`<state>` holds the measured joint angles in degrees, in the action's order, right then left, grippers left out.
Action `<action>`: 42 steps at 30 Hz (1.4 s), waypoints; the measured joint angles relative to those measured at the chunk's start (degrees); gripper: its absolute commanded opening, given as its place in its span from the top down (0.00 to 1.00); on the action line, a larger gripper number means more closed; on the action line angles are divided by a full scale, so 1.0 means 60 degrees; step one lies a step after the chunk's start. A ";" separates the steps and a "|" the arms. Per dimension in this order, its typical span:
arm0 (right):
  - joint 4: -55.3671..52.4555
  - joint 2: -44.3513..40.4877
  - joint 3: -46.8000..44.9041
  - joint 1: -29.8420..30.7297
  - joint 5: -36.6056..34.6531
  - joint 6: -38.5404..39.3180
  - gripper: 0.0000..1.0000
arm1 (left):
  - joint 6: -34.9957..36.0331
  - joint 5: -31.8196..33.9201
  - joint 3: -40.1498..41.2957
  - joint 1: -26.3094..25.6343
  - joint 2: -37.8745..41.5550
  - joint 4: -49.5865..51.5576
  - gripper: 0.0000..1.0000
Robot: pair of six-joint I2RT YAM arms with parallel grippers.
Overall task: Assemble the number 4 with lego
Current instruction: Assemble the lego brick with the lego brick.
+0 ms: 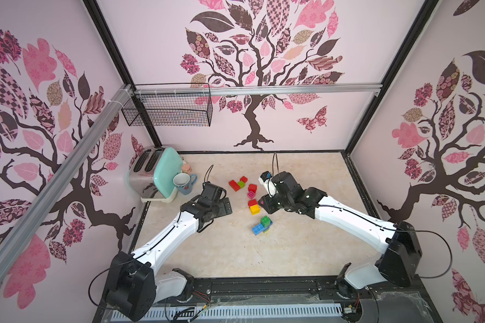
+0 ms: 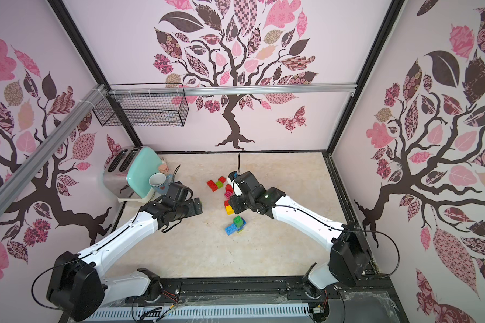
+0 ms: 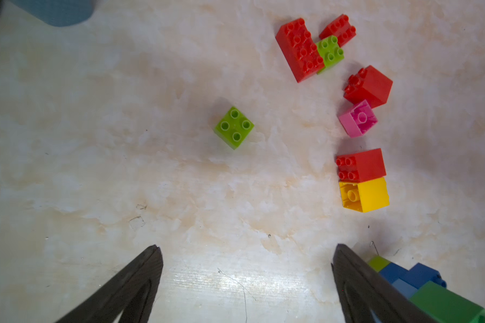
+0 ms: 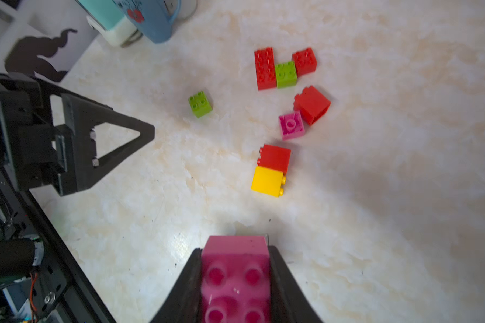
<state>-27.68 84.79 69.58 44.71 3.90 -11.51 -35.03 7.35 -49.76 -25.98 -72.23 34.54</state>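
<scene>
A pink studded plastic brick [image 4: 235, 279] is clamped between the jaws of the right gripper [image 4: 234, 249], held high over the table, well clear of the square yellow plastic brick [image 4: 267, 181] ending the laid-out lego row [image 4: 291, 125]. It is best squared to the blue and green brick build before being lowered flush. The jaws of the left gripper [image 3: 247, 247] are spread wide and empty, near the yellow brick.

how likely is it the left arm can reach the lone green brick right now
Probably yes: the left gripper is open and empty, and the lone green brick sits studs-up ahead of it with nothing between.
</scene>
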 measured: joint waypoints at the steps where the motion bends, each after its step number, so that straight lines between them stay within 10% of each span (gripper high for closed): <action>1: -0.0266 0.0000 -0.0047 0.0029 0.0015 -0.0047 1.00 | 0.0011 -0.0160 0.0007 -0.0029 -0.0084 -0.0011 0.02; 42: -0.0874 0.0827 -0.0484 0.0484 -0.0481 -0.0324 1.00 | 0.0328 -0.0954 -0.0018 -0.1056 -0.1778 -0.0244 0.02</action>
<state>-32.93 89.76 66.67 47.62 1.02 -13.45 -33.06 1.63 -49.87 -32.32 -82.89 33.08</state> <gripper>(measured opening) 0.343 0.977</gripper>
